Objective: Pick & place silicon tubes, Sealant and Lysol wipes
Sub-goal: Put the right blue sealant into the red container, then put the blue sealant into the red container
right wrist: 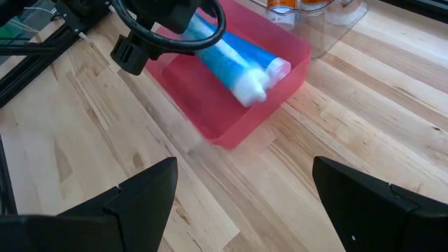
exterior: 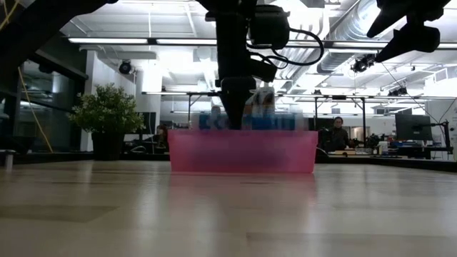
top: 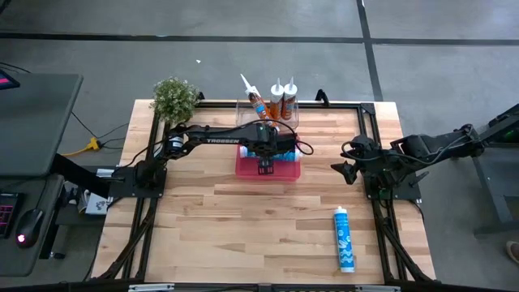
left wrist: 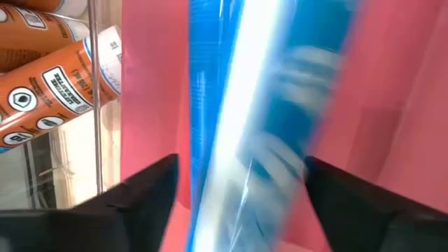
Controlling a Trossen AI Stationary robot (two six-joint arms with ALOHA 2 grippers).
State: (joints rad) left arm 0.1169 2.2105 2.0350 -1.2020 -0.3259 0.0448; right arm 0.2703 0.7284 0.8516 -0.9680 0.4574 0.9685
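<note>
Overhead, the left gripper [top: 266, 166] hangs above a pink bin [top: 246, 169] near the middle of the wooden bench [top: 243, 219]. Its fingers [left wrist: 143, 196] stand apart on either side of a blue and white tube [left wrist: 273, 119], which slants down into the bin and looks blurred; whether they touch it cannot be told. A second blue tube lies beside it in the bin. Behind the bin, a clear container [top: 243, 109] holds three orange sealant tubes [top: 276, 101]. Another blue and white tube [top: 344, 239] lies alone on the bench toward the front right. The right gripper [top: 342, 170] waits at the right side, fingers spread wide and empty. A potted plant [top: 174, 97] sits at the back left corner.
</note>
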